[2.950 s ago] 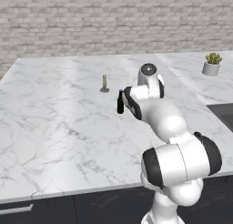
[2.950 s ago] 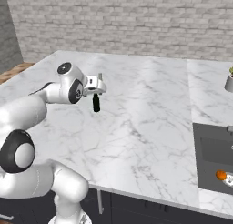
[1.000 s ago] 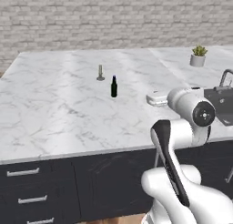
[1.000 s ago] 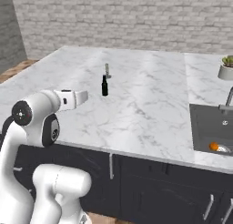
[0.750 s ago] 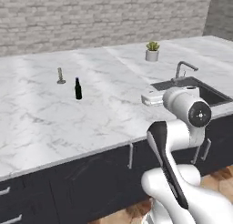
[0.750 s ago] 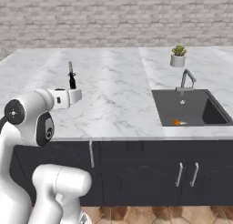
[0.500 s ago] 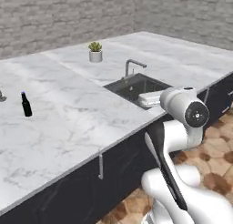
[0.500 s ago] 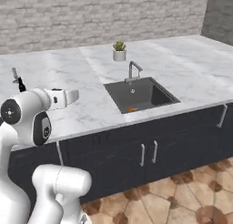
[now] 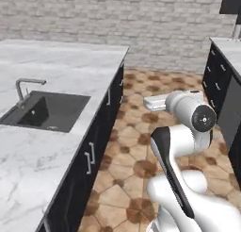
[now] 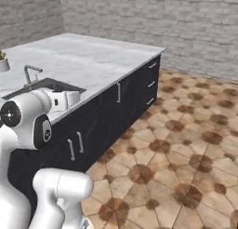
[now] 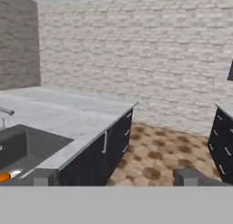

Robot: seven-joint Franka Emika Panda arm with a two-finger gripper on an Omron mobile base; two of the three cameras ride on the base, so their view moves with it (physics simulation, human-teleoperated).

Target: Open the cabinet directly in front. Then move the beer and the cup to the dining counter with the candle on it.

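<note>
My pincer [image 11: 113,176]: released, jaws wide apart, grasping nothing, raised level with the island top just off its sink side.
Island: white marble dining counter [image 9: 70,61] on dark base units, my landmark.
Sink: dark sink [image 9: 44,111] sunk into that counter, silver tap [image 9: 26,87] at its rim.
Inside the sink: a small orange thing [image 11: 3,176], too small to name.
Floor: brown patterned tiles [image 10: 186,144] beside the island.
Beyond: grey brick wall [image 11: 136,50] behind the island.
Writing: none readable.
</note>
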